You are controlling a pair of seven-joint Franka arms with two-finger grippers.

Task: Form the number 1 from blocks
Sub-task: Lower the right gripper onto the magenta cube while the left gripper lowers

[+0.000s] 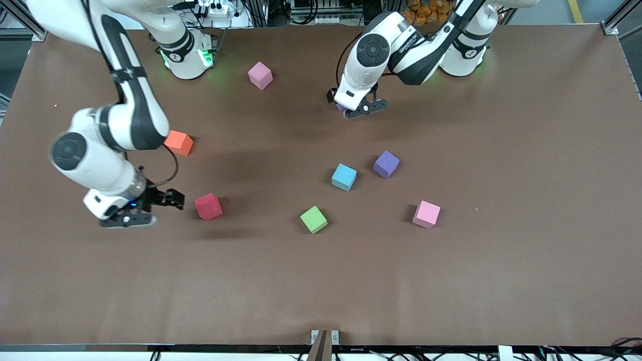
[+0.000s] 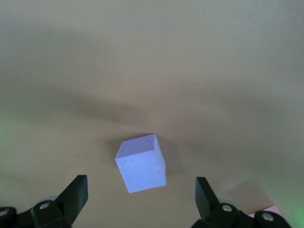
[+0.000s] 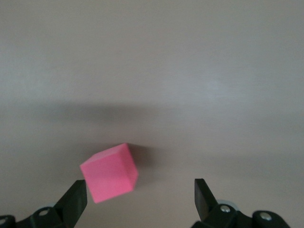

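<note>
Brown cloth covers the table (image 1: 501, 260), and the blocks lie scattered on it, none touching another. Take the light blue block (image 1: 344, 177) as the landmark, near the middle of the table. A purple block (image 1: 386, 164) sits just beside it, toward the left arm's end and slightly farther from the front camera. The green block (image 1: 313, 219) lies nearer to the front camera than the blue one. The red block (image 1: 208, 206) lies well apart from the blue one, toward the right arm's end. A second purple block (image 2: 141, 165) rests farther from the front camera than the blue one, mostly hidden under the left gripper (image 1: 362, 106); this gripper hovers over it with its jaws wide, the block well below the fingers (image 2: 75, 194). The right gripper (image 1: 150, 208) is just beside the red block, jaws wide and empty, and its wrist view shows the block near one finger (image 3: 75, 199). One pink cube (image 1: 426, 214), another pink cube (image 1: 260, 75) and an orange cube (image 1: 179, 142) also lie on the table.
</note>
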